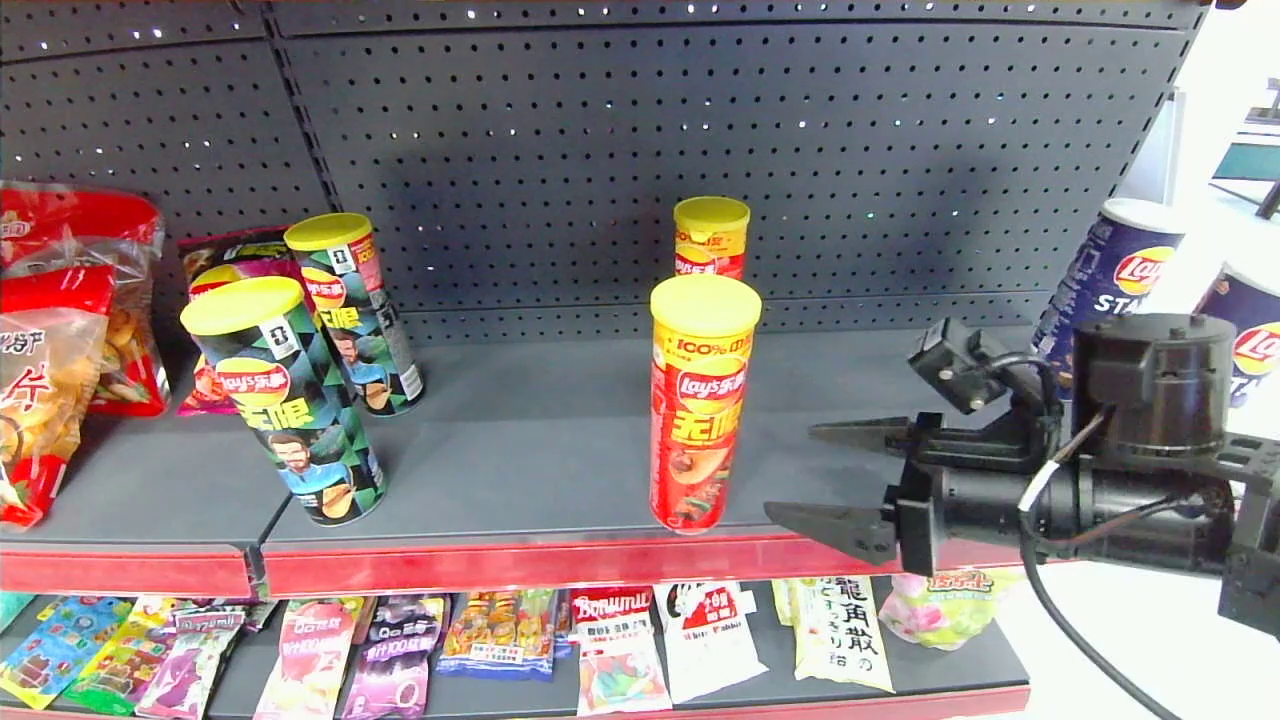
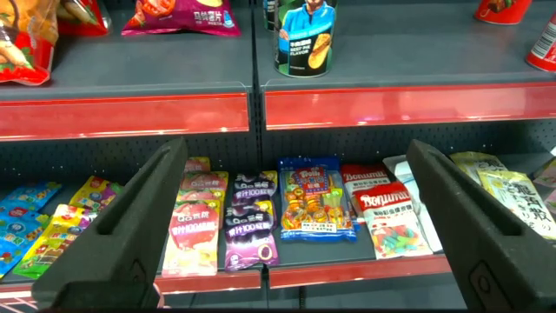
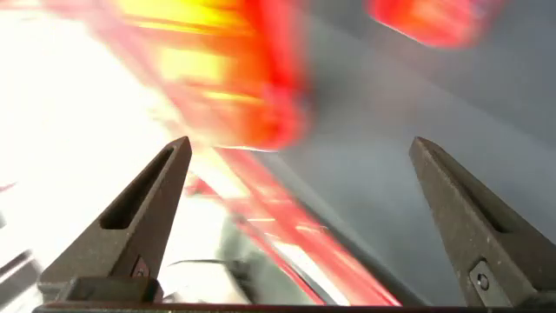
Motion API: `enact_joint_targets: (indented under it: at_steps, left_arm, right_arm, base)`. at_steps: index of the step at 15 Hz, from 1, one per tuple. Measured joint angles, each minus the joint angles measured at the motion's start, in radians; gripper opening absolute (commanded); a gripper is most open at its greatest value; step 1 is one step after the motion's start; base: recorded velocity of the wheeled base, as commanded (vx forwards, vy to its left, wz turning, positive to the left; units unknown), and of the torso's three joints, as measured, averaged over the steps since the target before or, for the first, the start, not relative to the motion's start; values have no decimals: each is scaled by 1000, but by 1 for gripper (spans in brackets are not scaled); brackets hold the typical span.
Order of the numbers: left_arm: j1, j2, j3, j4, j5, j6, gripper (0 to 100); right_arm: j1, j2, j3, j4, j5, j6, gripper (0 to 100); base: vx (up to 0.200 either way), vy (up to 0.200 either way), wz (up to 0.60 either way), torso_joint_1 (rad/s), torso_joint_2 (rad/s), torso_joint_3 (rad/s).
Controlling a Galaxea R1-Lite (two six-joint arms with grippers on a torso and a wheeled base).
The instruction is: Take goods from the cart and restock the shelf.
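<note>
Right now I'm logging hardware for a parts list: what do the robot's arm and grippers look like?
The right gripper is matte black with two tapered, pointed fingers. Behind it sit a small boxy black camera, a black cylindrical joint housing and a black cable with a white band. The left gripper has similar dark wedge-shaped fingers.

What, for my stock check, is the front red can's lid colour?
Yellow lid; the head view shows it best.

Logos and large characters stand on the red can (image 1: 703,420), the dark cans (image 1: 290,410) — and on the lower packets (image 1: 620,650)
</note>
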Motion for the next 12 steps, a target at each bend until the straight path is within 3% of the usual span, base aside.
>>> enact_joint_targets:
  at_steps: [1, 4, 12]
  left_arm:
    - [0, 0, 0, 0, 0, 0, 100]
    - [0, 0, 0, 0, 0, 0, 100]
    - [0, 0, 0, 0, 0, 0, 100]
  right_arm:
    - [-32, 5, -20, -5, 116, -38, 100]
    - [-80, 63, -103, -13, 274, -76, 100]
    - [-74, 219, -266, -14, 346, -80, 100]
  base:
    - [0, 0, 0, 0, 0, 0]
    - [0, 0, 0, 0, 0, 0]
    - [0, 0, 0, 0, 0, 0]
